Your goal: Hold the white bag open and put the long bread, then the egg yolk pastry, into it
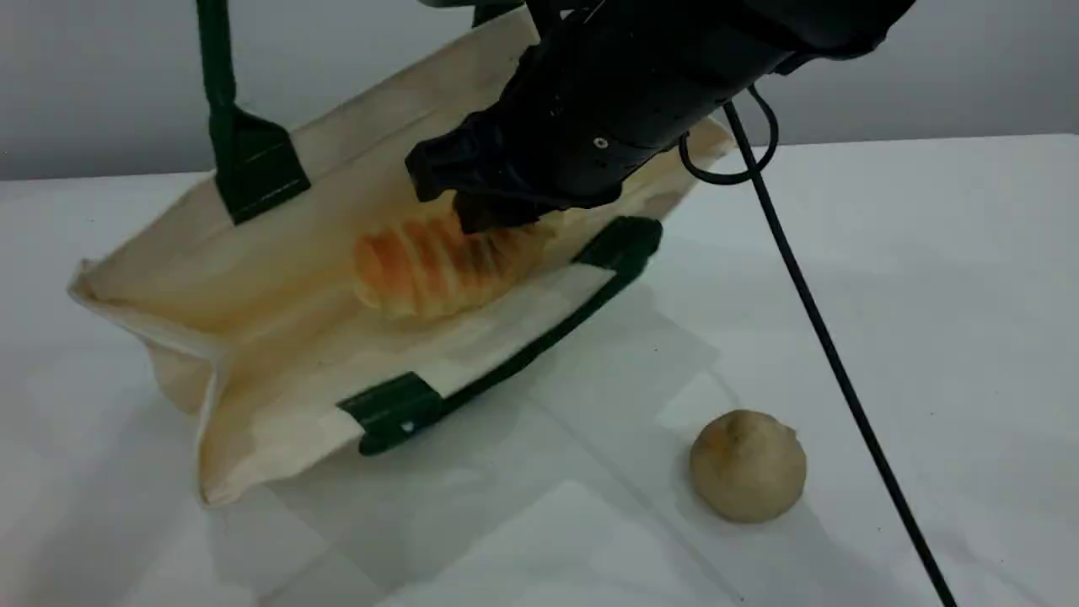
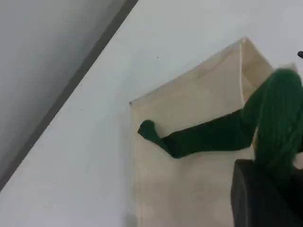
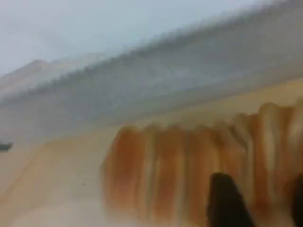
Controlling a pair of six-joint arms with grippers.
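Observation:
The white bag (image 1: 278,337) lies on its side with its mouth facing the front. Its upper wall is pulled up by a green strap handle (image 1: 215,59) that runs out of the top of the scene view. In the left wrist view that strap (image 2: 213,137) runs into my left gripper (image 2: 272,175), which is shut on it. The striped long bread (image 1: 421,270) is inside the bag's mouth, with my right gripper (image 1: 497,221) shut on its right end. Close up, the bread (image 3: 161,175) fills the right wrist view behind the dark fingertips (image 3: 226,201). The round egg yolk pastry (image 1: 748,465) sits on the table at the front right.
The bag's lower green handle (image 1: 539,337) lies along the rim of its lower wall at the mouth. A black cable (image 1: 830,354) slants from the right arm down to the bottom right, passing just right of the pastry. A grey wall stands behind the table.

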